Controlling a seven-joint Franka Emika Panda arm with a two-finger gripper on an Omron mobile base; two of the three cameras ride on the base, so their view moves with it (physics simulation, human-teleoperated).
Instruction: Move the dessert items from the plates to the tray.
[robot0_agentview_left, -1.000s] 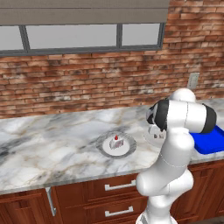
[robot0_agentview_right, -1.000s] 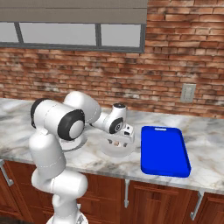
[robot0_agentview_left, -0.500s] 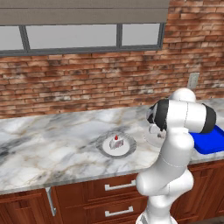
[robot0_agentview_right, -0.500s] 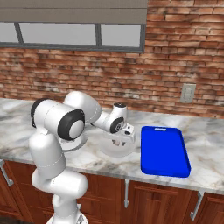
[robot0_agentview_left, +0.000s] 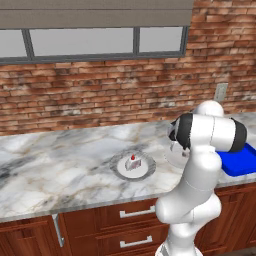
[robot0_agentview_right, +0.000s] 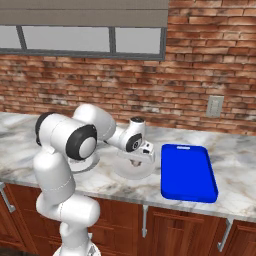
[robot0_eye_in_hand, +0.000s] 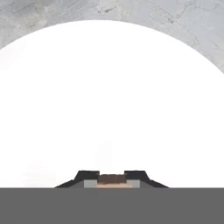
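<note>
Bench (robot0_agentview_left: 60, 165): grey-veined marble, running along under a red brick wall (robot0_agentview_left: 100, 100) with a window (robot0_agentview_left: 80, 42) set high in it; wooden drawers (robot0_agentview_left: 130, 220) below.

Rimmed plate (robot0_agentview_left: 133, 166): white with a wide grey rim, sitting on the bench left of the arm in the left base view.

Cake bit (robot0_agentview_left: 133, 162): white with a red top, standing upright in the middle of the rimmed plate, well apart from the pincer.

Arm (robot0_agentview_right: 75, 145): white with dark joints, bent over the bench, hand reaching down toward the plain plate.

Plain plate (robot0_agentview_right: 131, 170): pale, round, lying on the bench between the rimmed plate and the tray; in the hand view (robot0_eye_in_hand: 112, 100) its white face spreads wide with marble showing past its far edge.

Pincer (robot0_agentview_right: 137, 161): lowered right onto the plain plate; in the hand view (robot0_eye_in_hand: 111, 178) the two dark tips sit close either side of a small piece, clenched on it as far as I can see.

Morsel (robot0_eye_in_hand: 111, 179): small, tan-brown, wedged between the tips just above the plain plate.

Tray (robot0_agentview_right: 187, 171): bright blue, rectangular, low rim, flat on the bench just right of the plain plate.

Outlet (robot0_agentview_right: 215, 106): pale plate on the brick wall above the tray.
</note>
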